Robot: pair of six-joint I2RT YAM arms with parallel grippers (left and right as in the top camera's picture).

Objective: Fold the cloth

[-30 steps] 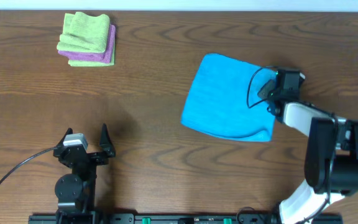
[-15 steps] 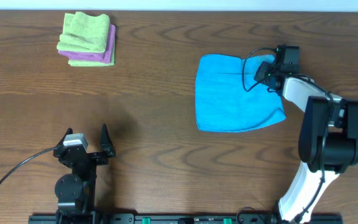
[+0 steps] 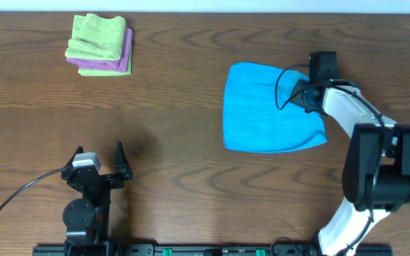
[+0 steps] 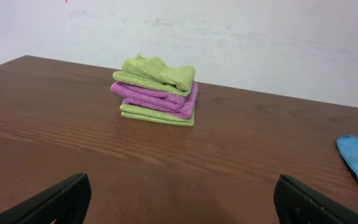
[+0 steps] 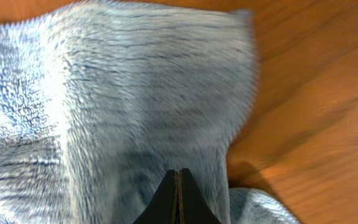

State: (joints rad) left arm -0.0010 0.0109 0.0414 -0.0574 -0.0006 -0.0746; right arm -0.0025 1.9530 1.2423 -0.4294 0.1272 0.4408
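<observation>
One tug: cloth (image 3: 269,110) lies squarer now, ready for folding.
My right gripper (image 3: 305,93) pinches its edge; left gripper (image 4: 179,205) gapes empty.

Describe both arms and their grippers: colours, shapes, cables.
The right arm has white curved links between chunky black joints; a thin black cable loops beside the right gripper, whose black jaws taper to thin tips. The left arm looks all black, apart from a small pale block behind the left gripper, also black-jawed; a long black cable curves out from it.
</observation>
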